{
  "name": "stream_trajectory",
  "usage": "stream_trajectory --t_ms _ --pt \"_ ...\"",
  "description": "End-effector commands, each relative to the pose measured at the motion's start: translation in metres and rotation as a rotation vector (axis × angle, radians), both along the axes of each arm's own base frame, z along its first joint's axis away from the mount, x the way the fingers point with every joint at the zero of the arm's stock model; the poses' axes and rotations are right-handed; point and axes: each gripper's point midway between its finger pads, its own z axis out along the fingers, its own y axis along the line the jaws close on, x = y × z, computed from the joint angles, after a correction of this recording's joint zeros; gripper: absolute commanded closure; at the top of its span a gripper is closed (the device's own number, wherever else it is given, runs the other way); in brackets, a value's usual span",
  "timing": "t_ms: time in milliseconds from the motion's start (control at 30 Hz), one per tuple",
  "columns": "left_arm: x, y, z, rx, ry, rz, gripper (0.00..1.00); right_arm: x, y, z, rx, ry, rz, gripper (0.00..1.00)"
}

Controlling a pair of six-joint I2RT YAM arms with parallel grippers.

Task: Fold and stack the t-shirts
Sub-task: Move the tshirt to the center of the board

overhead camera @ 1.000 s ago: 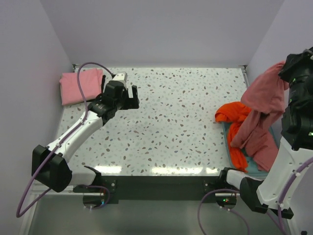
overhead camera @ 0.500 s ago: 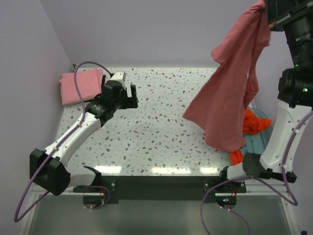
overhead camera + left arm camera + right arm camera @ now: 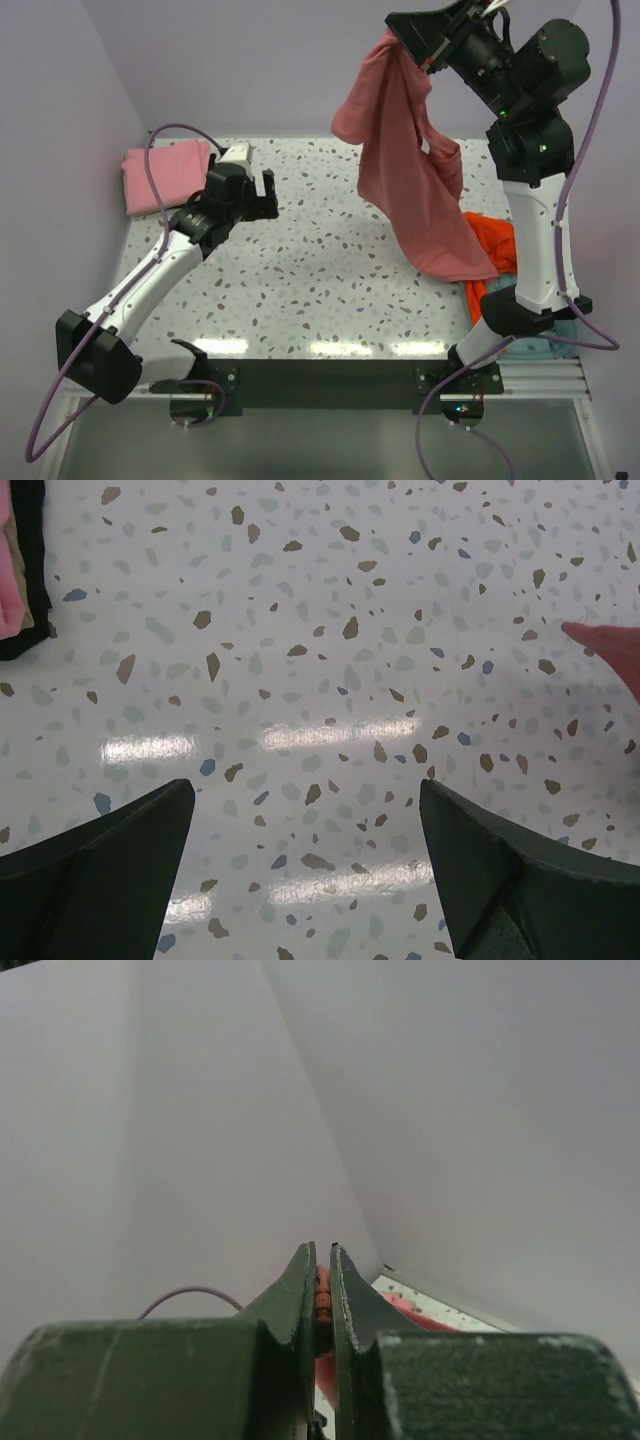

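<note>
Speckled bench (image 3: 330, 270), lilac walls (image 3: 250, 60) all round. Folded lighter pink shirt (image 3: 165, 175) sits at 10 o'clock, looks finished. Left hand (image 3: 262, 195) hovers over bare bench around 11 o'clock, jaws spread wide and holding nothing. It is well apart from any loose cloth, so too far off to catch a corner. Rose-red shirt (image 3: 410, 170) hangs bunched in the air over 1–2 o'clock from the right hand (image 3: 400, 32), which is raised high and squeezed to a sliver on a thin fold of it. Risks: the pinch is small, so a quick swing could let the cloth slide out. It hangs twisted, so it would likely land crumpled, not flat. Its lower hem overlaps the orange shirt (image 3: 495, 250) at 3 o'clock in the top view; can't tell if they touch. If they do, it may snag and drag that one off the blue tray (image 3: 535, 347).
</note>
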Motion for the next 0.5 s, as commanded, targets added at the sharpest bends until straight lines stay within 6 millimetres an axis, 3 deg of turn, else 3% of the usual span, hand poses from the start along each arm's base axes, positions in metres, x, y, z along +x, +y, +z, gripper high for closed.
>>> stream_trajectory --t_ms 0,300,400,467 --pt "0.002 0.011 0.032 0.000 -0.074 0.035 0.00 -0.022 0.016 0.029 0.019 -0.121 0.024 1.00" --pt "-0.008 0.024 0.035 0.016 -0.075 0.081 0.00 -0.037 0.086 0.024 0.031 -0.132 0.184 1.00" --pt "-0.013 0.031 0.035 0.030 -0.069 0.109 0.00 -0.029 0.099 0.010 0.013 -0.095 0.185 1.00" --pt "-0.017 0.041 0.029 0.054 -0.052 0.153 0.00 -0.011 0.102 -0.012 -0.008 -0.031 0.138 1.00"
